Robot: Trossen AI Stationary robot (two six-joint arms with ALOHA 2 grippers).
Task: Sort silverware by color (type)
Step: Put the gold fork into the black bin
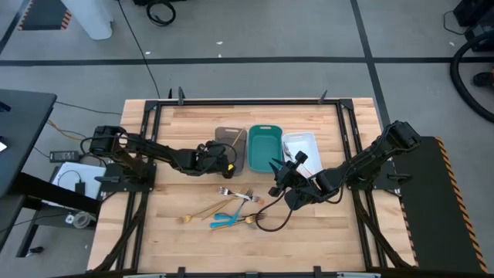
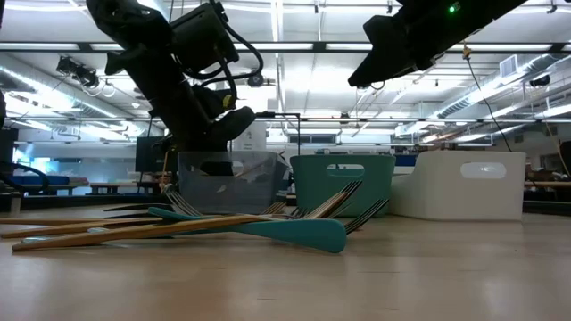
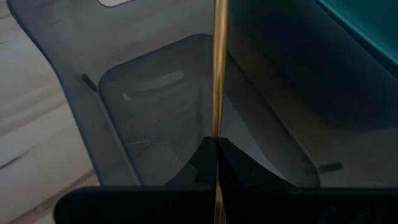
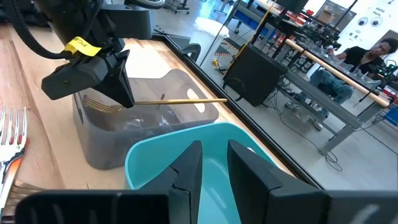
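Fork (image 4: 180,101) over grey tray (image 4: 106,134)

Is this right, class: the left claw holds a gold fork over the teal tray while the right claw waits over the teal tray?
Not quite. The left claw holds the gold fork over the grey-brown tray, not the teal one, as the right wrist view shows. The right claw does wait over the teal tray.

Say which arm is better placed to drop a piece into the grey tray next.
Left. Its gripper is shut on a gold fork above the grey tray. The right gripper hangs over the teal tray.
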